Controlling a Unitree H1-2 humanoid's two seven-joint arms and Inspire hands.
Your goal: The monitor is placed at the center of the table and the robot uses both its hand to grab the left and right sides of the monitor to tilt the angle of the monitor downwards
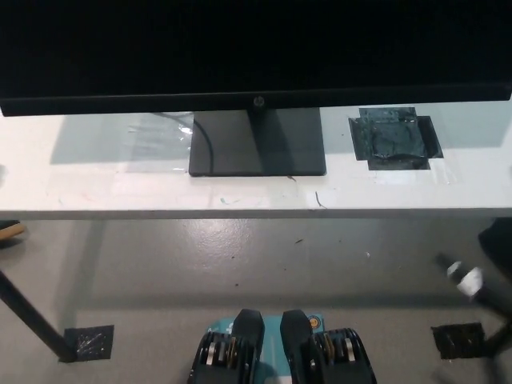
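Observation:
The black monitor fills the top of the head view, its screen dark and its lower bezel running from edge to edge. Its flat black stand base rests on the white table. Only a blurred black-and-white bit of my right hand shows at the right edge, low over the floor and well short of the monitor. My left hand is out of the picture.
A patch of dark tape lies on the table to the right of the stand. A black cable runs down beside the base. Below the table's front edge is grey floor, with tape squares near a table leg.

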